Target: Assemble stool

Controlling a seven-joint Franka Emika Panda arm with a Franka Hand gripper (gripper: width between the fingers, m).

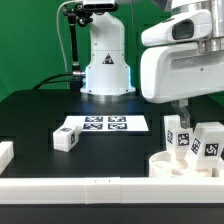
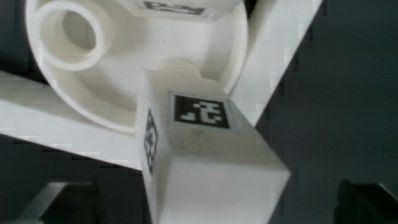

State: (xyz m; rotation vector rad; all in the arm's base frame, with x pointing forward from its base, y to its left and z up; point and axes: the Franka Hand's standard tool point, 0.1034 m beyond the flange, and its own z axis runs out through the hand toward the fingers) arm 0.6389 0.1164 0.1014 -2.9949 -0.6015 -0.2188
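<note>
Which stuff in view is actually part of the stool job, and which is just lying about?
Stool job:
- seat disc
- legs standing at the disc
- loose leg beside the marker board

Just lying about:
- marker board
- border bar along the front edge
</note>
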